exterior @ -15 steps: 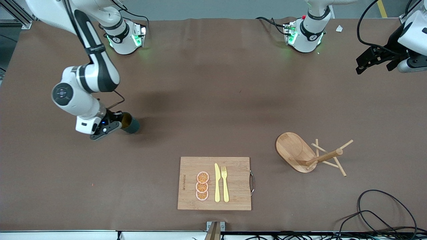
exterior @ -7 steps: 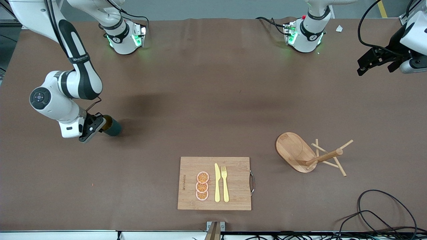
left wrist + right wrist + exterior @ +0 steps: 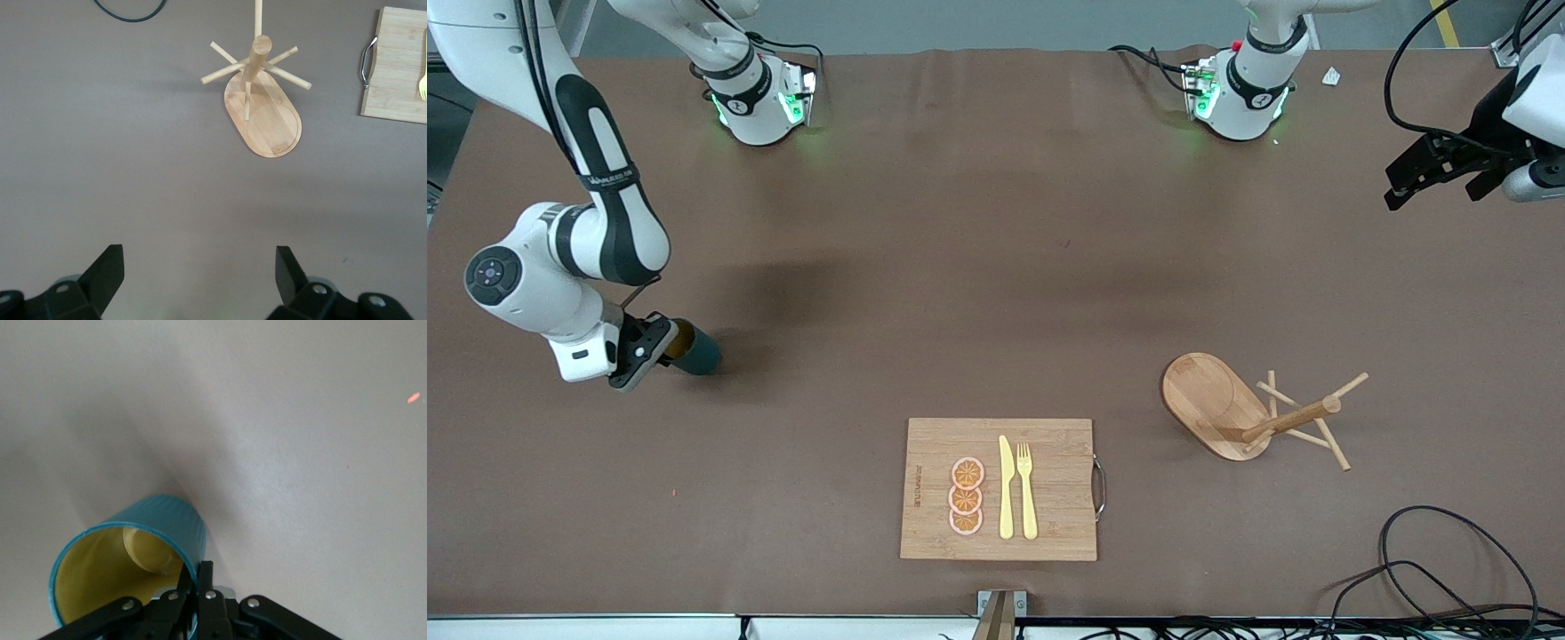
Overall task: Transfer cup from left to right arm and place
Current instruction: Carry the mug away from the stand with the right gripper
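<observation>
Gripping the cup over the desk's end

Front view: my right claw (image 3: 660,342) is clamped on the rim of the cup (image 3: 694,352), over the desk (image 3: 978,267) at the right arm's end. My left claw (image 3: 1436,173) hangs with fingers apart over the left arm's end, waiting.

Left wrist view: below my spread left claw (image 3: 197,277) stands the wooden mug tree (image 3: 257,97).

Right wrist view: my right claw (image 3: 200,593) pinches the cup's (image 3: 127,563) wall, yellow inside showing.

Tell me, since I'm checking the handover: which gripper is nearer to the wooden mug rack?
Left. The left gripper hangs open over the table's left-arm end, nearer the mug rack. The right gripper, shut on the cup, is at the right-arm end.
</observation>
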Controlling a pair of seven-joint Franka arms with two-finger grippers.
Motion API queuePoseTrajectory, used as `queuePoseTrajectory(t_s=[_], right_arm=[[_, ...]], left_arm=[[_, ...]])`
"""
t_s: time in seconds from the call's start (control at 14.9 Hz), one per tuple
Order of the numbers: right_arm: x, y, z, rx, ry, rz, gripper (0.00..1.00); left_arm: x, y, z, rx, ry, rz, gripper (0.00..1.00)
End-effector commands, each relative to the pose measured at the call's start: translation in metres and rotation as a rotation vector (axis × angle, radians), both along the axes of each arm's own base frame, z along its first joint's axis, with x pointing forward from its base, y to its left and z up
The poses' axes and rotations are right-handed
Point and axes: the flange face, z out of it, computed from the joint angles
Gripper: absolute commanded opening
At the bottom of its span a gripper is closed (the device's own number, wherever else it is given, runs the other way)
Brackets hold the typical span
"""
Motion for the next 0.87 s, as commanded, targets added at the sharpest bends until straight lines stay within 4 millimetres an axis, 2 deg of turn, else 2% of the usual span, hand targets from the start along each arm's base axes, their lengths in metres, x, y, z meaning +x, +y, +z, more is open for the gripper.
queuePoseTrajectory(t_s=[0.0,0.2,0.4,0.47,0.54,0.6,0.81], right_arm=[[0.004,-0.016,-0.004,-0.003,0.006,-0.001,0.02],[0.003,-0.034,-0.012,0.005,0.018,-0.053,0.02],[0.005,-0.037,-0.012,0.007,0.019,-0.084,0.02],[0.005,-0.038,-0.012,0.007,0.017,-0.090,0.08],[0.004,-0.038,-0.012,0.007,0.019,-0.089,0.31],[0.005,-0.038,-0.012,0.007,0.017,-0.086,0.99],[0.011,-0.041,-0.001,0.007,0.007,-0.088,1.00]], left_arm=[[0.002,-0.001,0.002,0.000,-0.012,0.009,1.00],[0.002,0.000,0.003,0.002,-0.014,0.008,1.00],[0.001,0.000,0.004,0.002,-0.012,0.008,1.00],[0.001,0.000,0.005,0.002,-0.015,0.009,1.00],[0.001,-0.002,0.005,0.002,-0.015,0.006,1.00],[0.001,-0.003,0.005,0.000,-0.015,0.006,1.00],[0.001,-0.005,0.003,-0.005,-0.012,0.003,1.00]])
